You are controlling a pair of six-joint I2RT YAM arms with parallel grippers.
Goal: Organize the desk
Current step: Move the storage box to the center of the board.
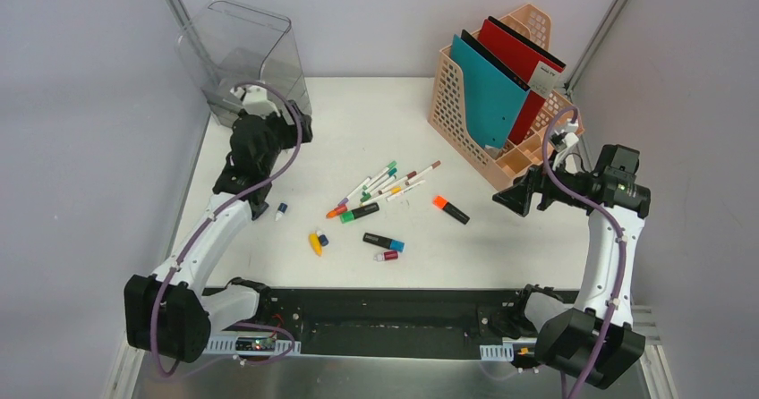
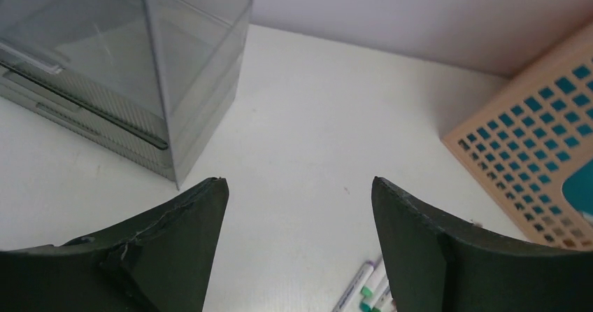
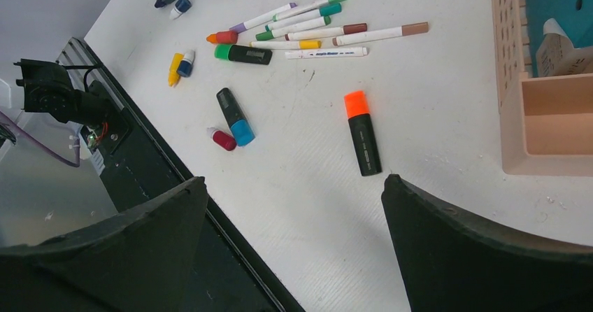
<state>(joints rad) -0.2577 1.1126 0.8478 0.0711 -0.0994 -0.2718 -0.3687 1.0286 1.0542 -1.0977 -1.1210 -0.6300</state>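
Looking from above, flat white rectangular surface [image 1: 376, 113] holds scattered coloured markers [image 1: 385, 182], near rail partly hidden. Left wrist: left jaws apart, empty; clear grey plastic bin [image 2: 105, 60] cropped. Right wrist: right jaws wide, empty; peach lattice basket [image 3: 552, 126] cropped

The flat white rectangular table [image 1: 376, 122] spreads below the left fingers [image 2: 175, 242] and right fingers [image 3: 475, 249]; its black rail [image 1: 394, 314] runs along the near edge.

No readable text, white label [image 1: 544, 79] on red folder [image 1: 512, 45] too small to read, print on black highlighter [image 3: 365, 144] blurred
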